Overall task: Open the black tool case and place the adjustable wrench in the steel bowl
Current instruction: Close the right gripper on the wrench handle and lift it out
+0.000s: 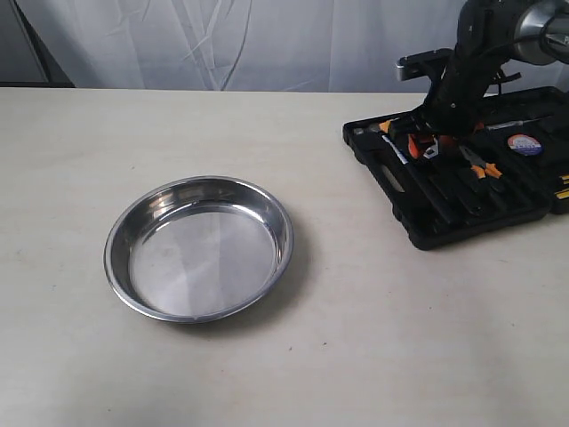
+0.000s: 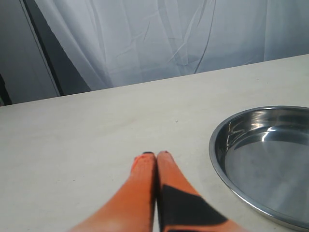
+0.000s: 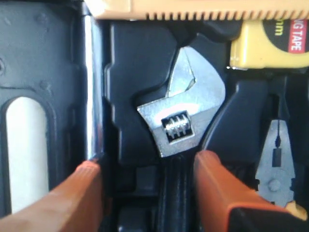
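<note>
The black tool case (image 1: 418, 222) lies open at the right of the table. In the right wrist view the adjustable wrench (image 3: 186, 116), silver head and black handle, rests in its slot in the case. My right gripper (image 3: 147, 166) is open just over it, its orange fingers (image 3: 215, 179) standing on either side of the black handle; contact cannot be told. In the exterior view that gripper (image 1: 429, 142) is down in the case. The steel bowl (image 1: 198, 246) sits empty at centre-left, also seen as the steel bowl (image 2: 265, 159) beside my left gripper (image 2: 155, 154), which is shut on nothing.
Orange-handled pliers (image 1: 481, 167) and a roll of tape lie in the case beside the wrench. A yellow tape measure (image 3: 270, 41) and pliers' jaws (image 3: 276, 164) flank the wrench. A white curtain (image 1: 231, 40) hangs behind the table.
</note>
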You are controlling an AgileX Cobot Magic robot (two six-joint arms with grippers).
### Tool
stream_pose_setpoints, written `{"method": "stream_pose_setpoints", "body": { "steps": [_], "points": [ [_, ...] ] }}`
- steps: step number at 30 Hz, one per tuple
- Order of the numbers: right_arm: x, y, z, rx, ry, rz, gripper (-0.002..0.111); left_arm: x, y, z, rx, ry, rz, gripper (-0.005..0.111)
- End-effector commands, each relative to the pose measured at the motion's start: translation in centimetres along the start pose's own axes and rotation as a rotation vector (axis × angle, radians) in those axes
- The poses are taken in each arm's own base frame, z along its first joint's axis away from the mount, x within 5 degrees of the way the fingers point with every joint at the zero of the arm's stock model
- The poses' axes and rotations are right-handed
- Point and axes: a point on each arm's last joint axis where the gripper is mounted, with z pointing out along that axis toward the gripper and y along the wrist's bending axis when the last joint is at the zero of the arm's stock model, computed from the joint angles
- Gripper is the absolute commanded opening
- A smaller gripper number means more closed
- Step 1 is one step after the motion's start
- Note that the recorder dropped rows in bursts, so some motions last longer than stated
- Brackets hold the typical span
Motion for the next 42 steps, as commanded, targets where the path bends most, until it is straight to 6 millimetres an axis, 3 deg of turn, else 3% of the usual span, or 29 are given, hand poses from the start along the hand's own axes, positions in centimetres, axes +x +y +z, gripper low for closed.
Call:
{"method": "stream_pose_setpoints", "body": {
  "steps": [1,19,20,24,25,32,38,42],
  "points": [
    [-0.1,-0.5,-0.1,0.027,-0.007,-0.012,0.051,-0.2,0.0,-0.1,-0.003,-0.019,-0.006,0.0],
    [1.1,-0.3,2.5,0.009,0.108,0.01,0.051,-0.2,0.0,-0.1,-0.003,-0.019,-0.006,0.0],
    [1.1,-0.3,2.7,0.008,0.112,0.01,0.048,-0.2,0.0,-0.1,-0.003,-0.019,-0.006,0.0],
    [1.7,0.7,4.3,-0.098,0.162,0.073,0.004,-0.2,0.0,-0.1,-0.003,-0.019,-0.006,0.0],
    [1.7,0.8,4.4,-0.106,0.168,0.077,-0.001,-0.2,0.0,-0.1,-0.003,-0.019,-0.006,0.0],
    [2.0,2.3,4.4,-0.217,0.21,0.042,-0.001,-0.2,0.0,-0.1,-0.003,-0.019,-0.006,0.0],
    [1.7,6.4,4.3,-0.232,0.234,-0.052,-0.001,-0.2,0.0,-0.1,-0.003,-0.019,-0.006,0.0],
    [1.5,7.8,4.1,-0.232,0.23,-0.086,-0.001,-0.2,0.0,-0.1,-0.003,-0.019,-0.006,0.0]
  ]
}}
